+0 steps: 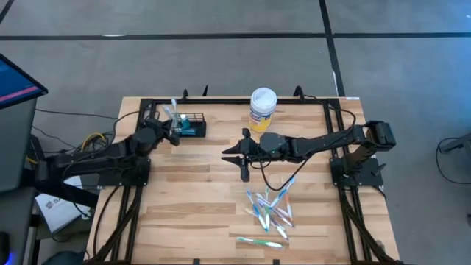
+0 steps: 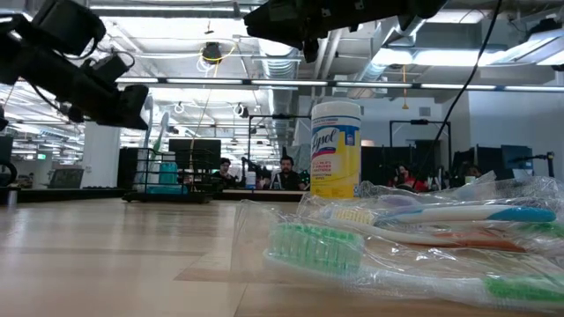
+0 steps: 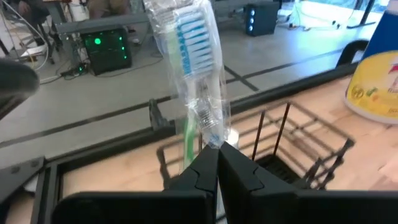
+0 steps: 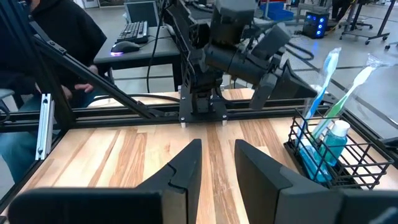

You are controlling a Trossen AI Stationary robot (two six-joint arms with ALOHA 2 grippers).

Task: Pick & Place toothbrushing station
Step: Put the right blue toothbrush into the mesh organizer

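Placing step: a wrapped brush (image 3: pixel 193 68) is pinched upright in the left tool (image 3: pixel 217 163), beside the basket (image 1: pixel 190 125) at upper left of the high view. Lowering into the basket is called for next. The right tool (image 4: pixel 216 163), part-open and empty, is shown mid-table. The teal bottle (image 4: pixel 333 146) inside is shown most clearly in the right wrist view.

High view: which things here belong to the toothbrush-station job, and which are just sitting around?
Job:
- black wire basket at the table's far left
- wrapped toothbrush held in the left gripper, jaws shut
- pile of wrapped toothbrushes
- right gripper, empty, mid-table

Lying about:
- Lysol wipes tub
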